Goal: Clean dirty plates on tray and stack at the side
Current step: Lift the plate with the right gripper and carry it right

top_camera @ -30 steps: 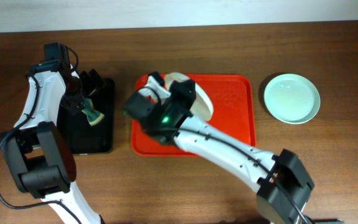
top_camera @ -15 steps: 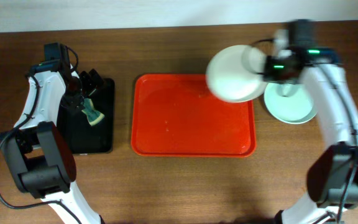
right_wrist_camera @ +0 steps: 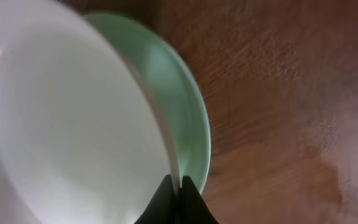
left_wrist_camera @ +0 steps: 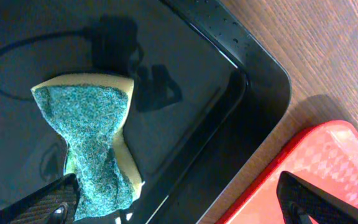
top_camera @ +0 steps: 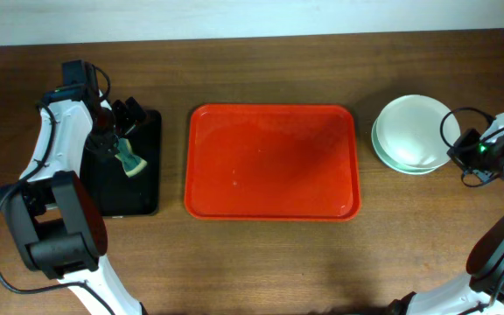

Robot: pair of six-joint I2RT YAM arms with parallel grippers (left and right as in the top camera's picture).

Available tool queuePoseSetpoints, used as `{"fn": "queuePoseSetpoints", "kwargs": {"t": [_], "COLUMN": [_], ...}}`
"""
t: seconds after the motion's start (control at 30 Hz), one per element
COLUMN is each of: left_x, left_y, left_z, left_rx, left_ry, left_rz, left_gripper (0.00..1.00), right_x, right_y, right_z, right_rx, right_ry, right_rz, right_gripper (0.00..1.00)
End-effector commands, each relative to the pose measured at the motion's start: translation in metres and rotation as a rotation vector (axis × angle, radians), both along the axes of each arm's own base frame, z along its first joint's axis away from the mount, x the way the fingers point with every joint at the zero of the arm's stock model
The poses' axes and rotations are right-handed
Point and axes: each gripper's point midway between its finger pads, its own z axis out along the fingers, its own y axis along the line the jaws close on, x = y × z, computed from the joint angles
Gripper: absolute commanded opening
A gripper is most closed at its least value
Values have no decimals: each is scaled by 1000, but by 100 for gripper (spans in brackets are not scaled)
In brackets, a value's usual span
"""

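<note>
The right arm (top_camera: 479, 153) is reaching in from the right edge of the overhead frame, its wrist lying low over the brown wooden worktop (top_camera: 269, 262). The right fingers (right_wrist_camera: 194, 202) are clenching the rim of the white round shallow plate (top_camera: 414, 129); in the right wrist view that thin rim is running down between the two dark tips at the bottom centre. The gripped edge is sitting raised above the pale mint-green round plate (top_camera: 385, 156) underneath, whose rim is showing as a crescent along the lower left of the stack in the overhead frame. The mint-green plate is lying on the worktop just beside the right side of the large red rectangular plastic tray (top_camera: 269, 166), not on it. The left arm (top_camera: 55, 140) is bending up the left side of the overhead frame and hanging over the narrow black tray (top_camera: 147, 188). The left fingers (left_wrist_camera: 48, 202) are standing wide apart at the lower corners of the left wrist view, grasping nothing. The teal-and-yellow sponge (left_wrist_camera: 89, 134) is lying on the black tray, its lower end just beside the lower-left finger; whether they are touching cannot be told.
</note>
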Motion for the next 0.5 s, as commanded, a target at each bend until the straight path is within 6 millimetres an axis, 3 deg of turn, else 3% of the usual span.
{"fn": "queuePoseSetpoints", "kwargs": {"t": [0.0, 0.17, 0.23, 0.4, 0.43, 0.47], "left_x": [5, 5, 5, 5, 5, 5], "left_y": [1, 1, 1, 1, 1, 1], "left_z": [18, 18, 18, 18, 18, 18], "left_rx": [-1, -1, -1, -1, -1, -1], "left_ry": [-46, -46, -46, -46, -46, -46], "left_rz": [0, 0, 0, 0, 0, 0], "left_gripper": [99, 99, 99, 99, 99, 99], "right_x": [2, 3, 3, 7, 9, 12], "right_y": [2, 2, 3, 12, 14, 17], "right_z": [8, 5, 0, -13, -12, -10], "right_rx": [-1, 0, 7, 23, 21, 17], "right_ry": [-40, -38, -28, -7, -10, -18], "right_rz": [5, 5, 7, 30, 36, 48], "right_gripper": [4, 4, 14, 18, 26, 50]}}
